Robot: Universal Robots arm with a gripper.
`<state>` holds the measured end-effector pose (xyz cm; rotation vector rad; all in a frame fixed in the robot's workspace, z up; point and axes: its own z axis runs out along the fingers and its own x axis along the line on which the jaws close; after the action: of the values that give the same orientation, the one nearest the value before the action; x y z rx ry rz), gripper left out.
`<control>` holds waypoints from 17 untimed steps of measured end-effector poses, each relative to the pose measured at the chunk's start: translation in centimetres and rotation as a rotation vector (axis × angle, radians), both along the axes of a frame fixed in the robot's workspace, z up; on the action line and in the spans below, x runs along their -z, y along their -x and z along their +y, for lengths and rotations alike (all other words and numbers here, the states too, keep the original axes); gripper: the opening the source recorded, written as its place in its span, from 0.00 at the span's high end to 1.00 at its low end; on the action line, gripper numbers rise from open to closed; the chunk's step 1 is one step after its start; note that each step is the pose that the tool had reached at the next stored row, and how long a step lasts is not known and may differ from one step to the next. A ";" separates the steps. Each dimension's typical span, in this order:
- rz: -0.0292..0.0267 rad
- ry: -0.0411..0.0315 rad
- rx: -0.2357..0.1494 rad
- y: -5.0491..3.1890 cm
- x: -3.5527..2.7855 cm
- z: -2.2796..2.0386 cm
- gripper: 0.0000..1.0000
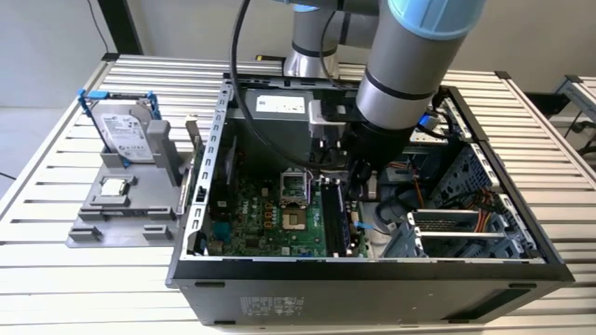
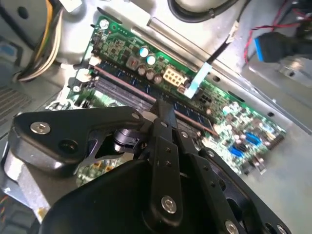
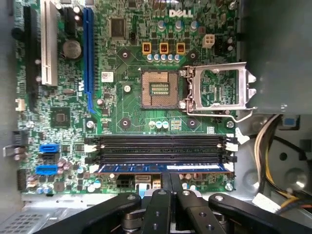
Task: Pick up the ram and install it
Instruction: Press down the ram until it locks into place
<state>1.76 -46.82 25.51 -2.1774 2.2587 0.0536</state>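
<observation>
The ram (image 3: 146, 168), a long thin board with a blue face, stands on edge in the motherboard's outermost memory slot, the one nearest the case wall. In the second wrist view the ram (image 2: 122, 80) runs diagonally across the green board. My gripper (image 3: 170, 176) is over the ram's middle with its black fingers (image 3: 164, 181) shut together, their tips touching the ram's top edge. They line up along its length, not across its thickness. In the exterior view my gripper (image 1: 356, 183) is deep inside the open computer case (image 1: 373, 269), above the ram (image 1: 350, 222).
Three empty black memory slots (image 3: 156, 146) lie beside the ram, toward the open processor socket (image 3: 158, 87) with its raised metal latch (image 3: 219, 90). Cable bundles (image 3: 273, 141) crowd the case wall. Outside the case, a grey fixture (image 1: 121, 209) holds a hard drive (image 1: 125, 132) and a processor chip (image 1: 114, 186).
</observation>
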 end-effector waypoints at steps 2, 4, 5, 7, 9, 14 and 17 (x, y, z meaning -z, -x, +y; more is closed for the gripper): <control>0.0000 0.0006 0.000 0.00 -0.76 0.00 1.00; -0.0001 0.0010 0.000 0.00 -1.40 0.00 1.00; 0.0000 0.0016 0.000 0.00 -1.86 0.00 1.00; -0.0001 0.0015 0.000 0.00 -2.78 0.00 1.00; -0.0001 0.0015 0.000 0.00 -3.68 0.00 1.00; -0.0001 0.0017 0.000 0.00 -5.91 0.00 1.00; -0.0002 0.0017 0.000 0.00 -6.14 0.00 1.00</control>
<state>1.76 -46.81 31.64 -2.1782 2.2594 0.0515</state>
